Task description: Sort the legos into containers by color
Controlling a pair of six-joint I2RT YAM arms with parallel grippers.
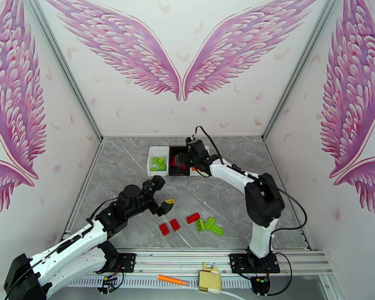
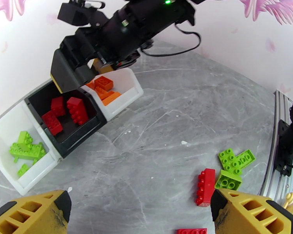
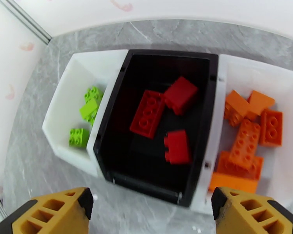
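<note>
Red studded plastic bricks (image 3: 148,112) lie in the shallow black tray (image 3: 138,162), flanked by a white tray (image 3: 68,92) of lime green bricks (image 3: 88,108) and another white tray (image 3: 244,75) of orange bricks (image 3: 246,143). My right pincer (image 3: 148,209) hangs released above them; my left pincer (image 2: 140,210), also released, hangs over a loose red brick (image 2: 205,187) and loose green bricks (image 2: 234,162) on the grey marble surface (image 2: 177,106)

legos (image 3: 147,113) sorted in trays (image 3: 146,185), some loose

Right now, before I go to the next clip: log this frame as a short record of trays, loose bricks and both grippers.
white tray on the left: lime green bricks
black tray: three red bricks
white tray on the right: orange bricks
table: three loose red bricks, a few loose green bricks
left gripper: open, empty, near the loose bricks
right gripper: open, empty, above the black tray
</note>
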